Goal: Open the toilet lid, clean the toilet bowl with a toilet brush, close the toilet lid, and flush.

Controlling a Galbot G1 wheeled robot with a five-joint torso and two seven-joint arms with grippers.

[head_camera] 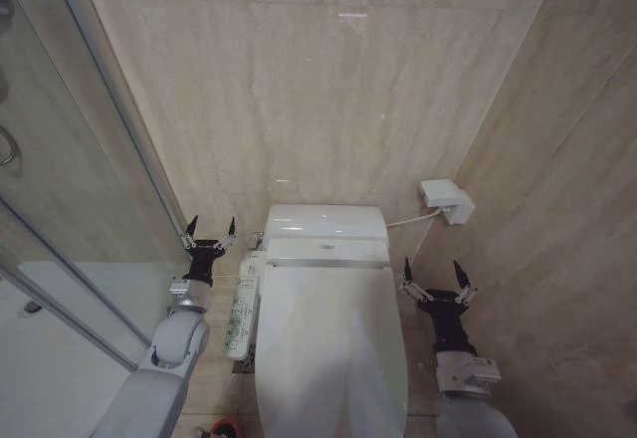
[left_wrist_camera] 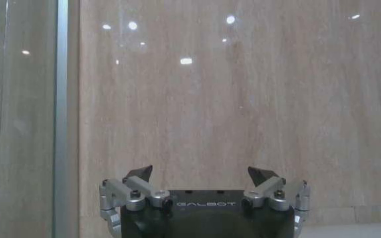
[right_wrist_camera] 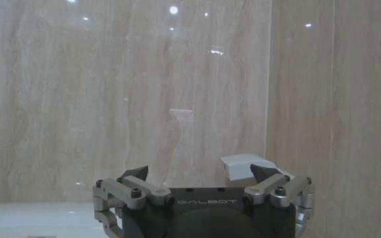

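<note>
Bathroom: closed toilet lid (head_camera: 333,348) between spread grippers.

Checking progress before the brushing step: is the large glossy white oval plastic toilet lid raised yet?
No, the large glossy white oval plastic toilet lid lies flat and closed over the toilet.

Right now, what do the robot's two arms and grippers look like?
Both arms have smooth light grey shells ending in silver metal wrist fittings. The left gripper and right gripper are black, each with two pointed black fingertips on silver linkages held by bolts. The black body carries the word GALBOT in pale letters.
</note>
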